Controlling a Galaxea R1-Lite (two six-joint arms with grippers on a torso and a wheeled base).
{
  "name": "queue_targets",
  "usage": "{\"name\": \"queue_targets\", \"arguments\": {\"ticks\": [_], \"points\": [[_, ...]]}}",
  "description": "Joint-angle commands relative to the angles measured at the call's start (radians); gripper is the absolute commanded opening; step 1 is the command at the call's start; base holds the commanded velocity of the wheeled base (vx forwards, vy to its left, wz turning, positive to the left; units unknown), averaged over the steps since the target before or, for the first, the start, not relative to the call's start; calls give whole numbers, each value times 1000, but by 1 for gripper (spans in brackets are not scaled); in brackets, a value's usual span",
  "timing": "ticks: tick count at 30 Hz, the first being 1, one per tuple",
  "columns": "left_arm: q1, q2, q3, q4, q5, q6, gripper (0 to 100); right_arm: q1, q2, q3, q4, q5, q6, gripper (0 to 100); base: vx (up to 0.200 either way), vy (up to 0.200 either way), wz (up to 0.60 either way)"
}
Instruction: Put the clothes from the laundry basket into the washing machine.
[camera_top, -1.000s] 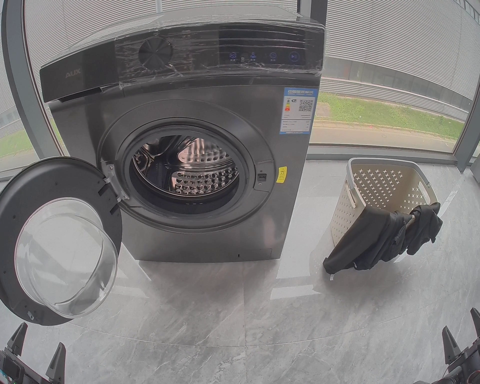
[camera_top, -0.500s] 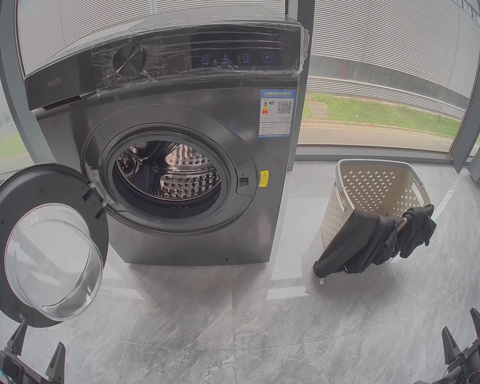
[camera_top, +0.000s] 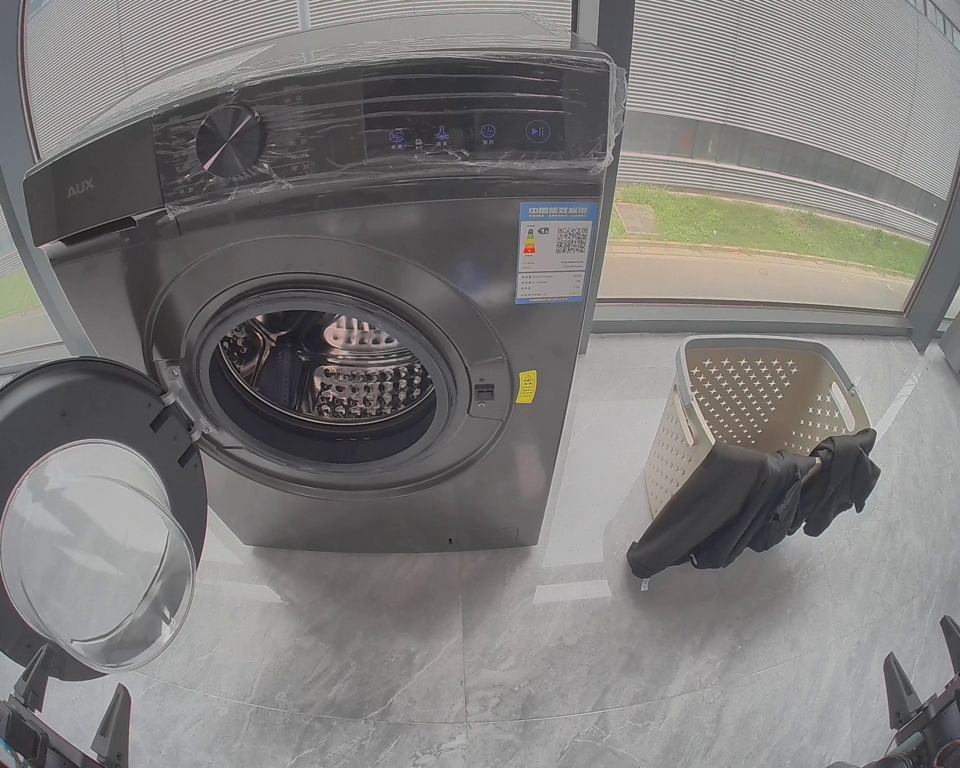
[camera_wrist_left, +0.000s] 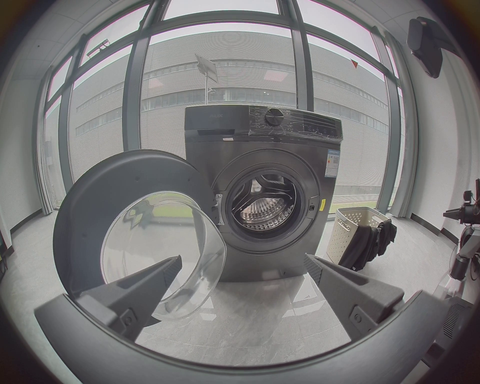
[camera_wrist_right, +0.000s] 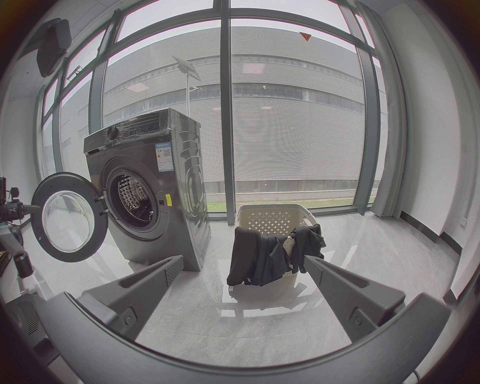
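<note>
A grey front-loading washing machine (camera_top: 340, 230) stands on the floor with its round door (camera_top: 90, 530) swung wide open to the left, so the steel drum (camera_top: 325, 375) shows. To its right stands a cream laundry basket (camera_top: 672, 450). Black clothes (camera_top: 750, 500) hang over its near rim, down the outside to the floor. My left gripper (camera_top: 82, 672) is low at the near left, open and holding nothing, close to the door's lower edge. Low at the near right, well short of the basket, my right gripper (camera_top: 920, 642) is also open and holds nothing.
Glossy grey tile floor (camera_top: 520, 650) spreads between me, the machine and the basket. Tall windows with a dark frame post (camera_top: 600, 20) close off the back. The open door sticks out into the left side of the floor.
The head camera has moved: the whole scene has slid left and downward and looks slightly nearer. Both grippers keep their places in the picture and stay open.
</note>
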Motion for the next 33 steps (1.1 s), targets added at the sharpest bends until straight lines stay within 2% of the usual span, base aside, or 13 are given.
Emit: {"name": "queue_targets", "arguments": {"ticks": [1,18,27,33], "points": [[0,-17,18,-1,0,0,100,0,-13,7,0,0,0,100,0,-200,0],[0,-17,18,0,0,0,100,0,-13,7,0,0,0,100,0,-200,0],[0,-17,18,0,0,-2,100,0,-13,7,0,0,0,100,0,0,0],[0,-17,18,0,0,-3,100,0,-13,7,0,0,-1,100,200,0,0]]}}
